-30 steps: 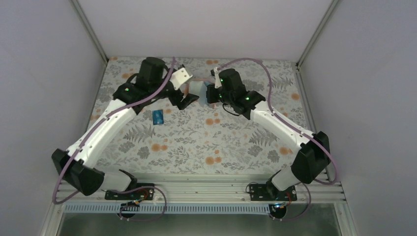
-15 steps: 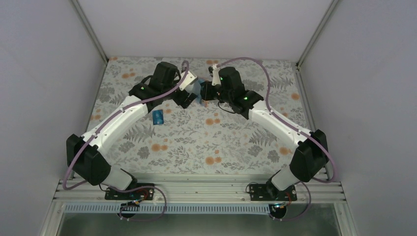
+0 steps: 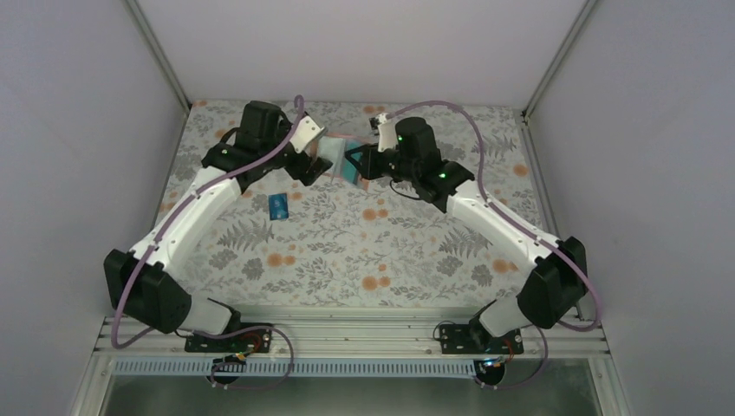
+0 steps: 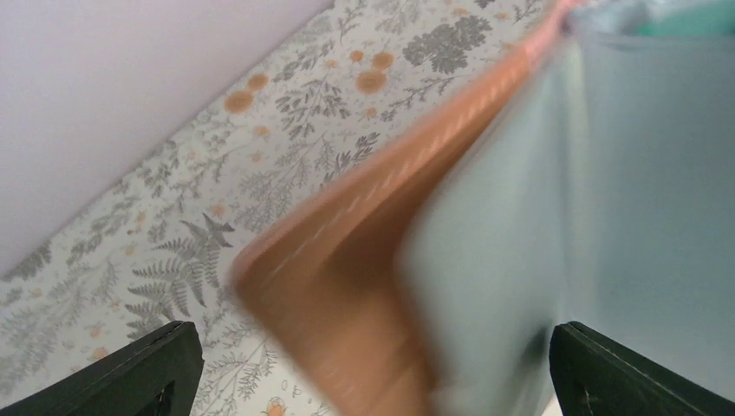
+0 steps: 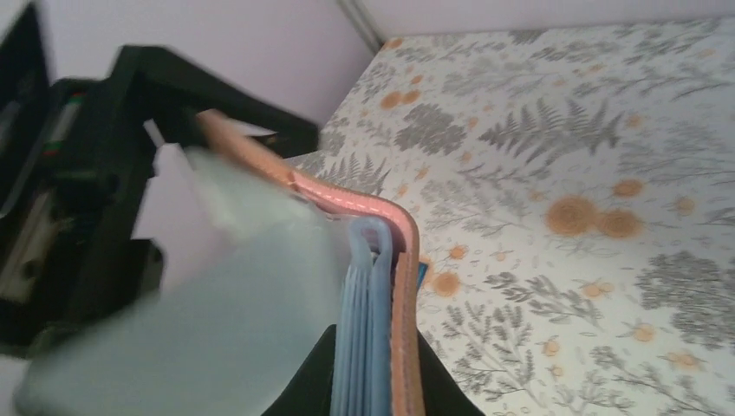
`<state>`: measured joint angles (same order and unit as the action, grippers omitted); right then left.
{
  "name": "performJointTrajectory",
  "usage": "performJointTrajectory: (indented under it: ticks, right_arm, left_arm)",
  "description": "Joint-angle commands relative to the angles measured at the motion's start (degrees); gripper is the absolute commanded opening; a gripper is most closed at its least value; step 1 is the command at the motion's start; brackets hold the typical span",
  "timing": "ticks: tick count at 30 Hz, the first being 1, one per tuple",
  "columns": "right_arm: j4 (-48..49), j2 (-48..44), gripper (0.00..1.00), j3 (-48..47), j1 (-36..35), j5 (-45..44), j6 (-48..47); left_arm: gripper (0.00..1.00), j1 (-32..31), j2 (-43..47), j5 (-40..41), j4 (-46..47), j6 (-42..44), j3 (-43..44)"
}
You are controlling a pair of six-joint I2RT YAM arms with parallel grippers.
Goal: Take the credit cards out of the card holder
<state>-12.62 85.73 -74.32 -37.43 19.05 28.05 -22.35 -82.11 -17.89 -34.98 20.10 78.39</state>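
Clenching the tan leather card holder (image 5: 403, 329) by one side in our right hand (image 3: 354, 164) so pockets gape for our released left hand (image 4: 368, 351); teal-green plastic card (image 4: 685, 17) inside it, flat blue card (image 3: 277, 206) on the bench (image 3: 390, 251) near it

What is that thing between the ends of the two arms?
The card holder, pale blue with an orange cover, fills the gap between the left tool and the right tool, seen in the top view.
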Motion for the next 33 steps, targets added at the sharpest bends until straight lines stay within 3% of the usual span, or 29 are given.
performJointTrajectory:
  ticks: [1,3,6,13,16,23,33]
  right_arm:
    - [-3.54,-3.44,0.04,-0.15,1.38,-8.76,-0.97]
    - [-4.17,-3.47,0.04,0.16,1.39,-13.78,-0.29]
    - [-2.94,-2.09,0.04,-0.47,1.48,-15.5,0.75]
    - [-1.37,3.46,0.04,-5.18,1.57,-10.09,1.76]
    - [-0.32,3.69,0.04,-5.11,1.74,-8.07,2.73]
    - [1.76,1.86,0.04,-3.4,1.75,-3.45,3.91]
    - [2.56,-0.64,0.04,-2.31,1.75,-0.73,4.18]
  left_arm:
    - [1.0,-0.06,5.77,0.11,-0.39,5.13,-0.61]
    - [1.0,-0.19,7.71,0.58,-1.35,6.51,-0.02]
    - [0.98,-3.19,7.83,-5.24,-6.83,7.86,2.75]
    - [0.66,-15.65,3.53,-17.82,-14.23,10.77,4.52]
    - [0.64,-16.31,1.33,-22.65,-12.72,9.78,5.48]
    - [0.47,-16.17,1.37,-9.67,0.12,5.85,1.37]
    - [0.46,-13.35,-2.56,-4.23,-0.17,3.46,2.15]
